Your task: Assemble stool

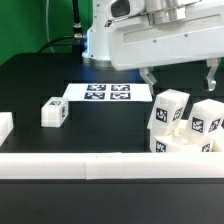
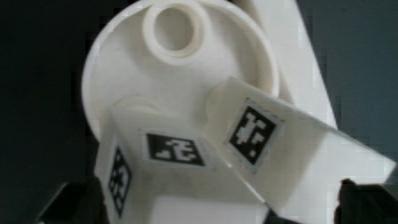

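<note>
The white stool seat [image 1: 180,143] lies at the exterior view's right against the front bar, with two tagged legs standing on it, one [image 1: 170,108] beside the other [image 1: 207,118]. A third leg [image 1: 54,112] lies loose on the black table at the left. My gripper [image 1: 178,78] hangs open just above the two standing legs, holding nothing. In the wrist view the seat [image 2: 187,70] shows a round socket [image 2: 178,25], and a tagged leg [image 2: 196,150] sits between my spread fingertips [image 2: 365,200]; the gripper [image 2: 214,212] is open.
The marker board [image 1: 105,92] lies flat behind the middle of the table. A long white bar [image 1: 90,165] edges the front. Another white block [image 1: 5,125] sits at the far left edge. The robot's white base [image 1: 100,40] stands behind.
</note>
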`<state>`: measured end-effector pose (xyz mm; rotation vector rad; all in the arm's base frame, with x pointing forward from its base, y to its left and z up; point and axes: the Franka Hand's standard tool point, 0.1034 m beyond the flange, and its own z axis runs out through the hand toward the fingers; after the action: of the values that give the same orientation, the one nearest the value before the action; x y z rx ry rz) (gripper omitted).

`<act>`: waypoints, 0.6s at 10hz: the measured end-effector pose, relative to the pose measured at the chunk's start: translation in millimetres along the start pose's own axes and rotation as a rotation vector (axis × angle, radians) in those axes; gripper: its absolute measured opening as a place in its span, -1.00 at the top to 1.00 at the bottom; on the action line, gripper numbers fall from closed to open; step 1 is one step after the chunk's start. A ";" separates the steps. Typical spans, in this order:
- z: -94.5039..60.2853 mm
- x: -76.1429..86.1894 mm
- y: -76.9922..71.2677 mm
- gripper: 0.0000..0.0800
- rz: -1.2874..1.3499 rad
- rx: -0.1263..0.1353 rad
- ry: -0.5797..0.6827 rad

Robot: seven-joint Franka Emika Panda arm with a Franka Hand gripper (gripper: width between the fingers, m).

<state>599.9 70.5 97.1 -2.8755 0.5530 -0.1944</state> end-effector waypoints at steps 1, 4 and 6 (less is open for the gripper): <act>1.4 -1.8 6.9 -0.62 -0.071 -0.009 0.012; 6.1 1.1 10.5 -0.62 -0.442 -0.072 0.001; 6.6 1.6 13.9 -0.62 -0.554 -0.079 -0.006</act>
<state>597.6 58.4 87.8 -3.0327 -0.2568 -0.2492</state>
